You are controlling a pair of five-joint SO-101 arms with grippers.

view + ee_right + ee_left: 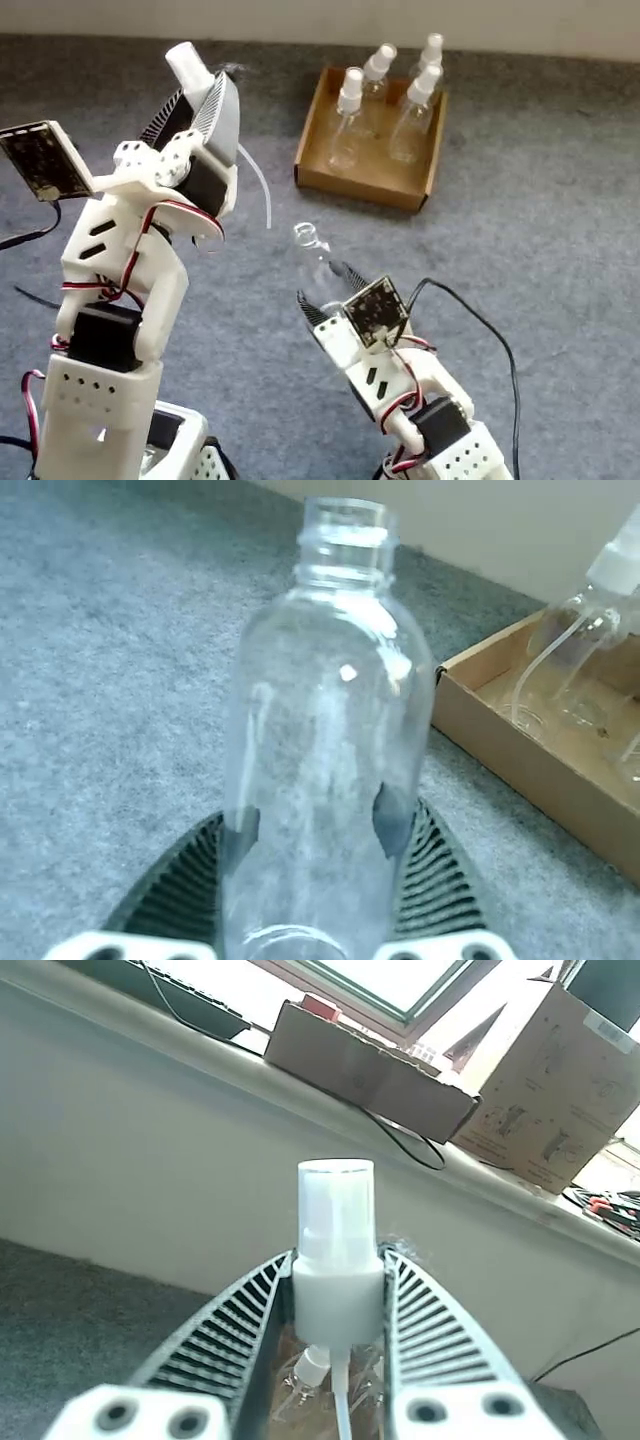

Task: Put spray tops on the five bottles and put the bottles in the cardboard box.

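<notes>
Grey carpeted table [560, 280]: bears the box of bottles.
Left arm [115, 300]: raised high at the near left. The left gripper [338, 1272] is clamped on the collar of a spray top.
Right gripper [318, 830]: low at the near centre, fingers closed around the body of an uncapped bottle.
Cardboard box [345, 182]: far centre, a shallow tray holding four bottles.
Four bottles [350, 125]: clear, each fitted with a white top, inside the box.
Uncapped bottle [320, 720]: clear, neck open and pointing upward.
Spray top [336, 1225]: white, lifted well above the table, its thin tube [260, 190] hanging below.
</notes>
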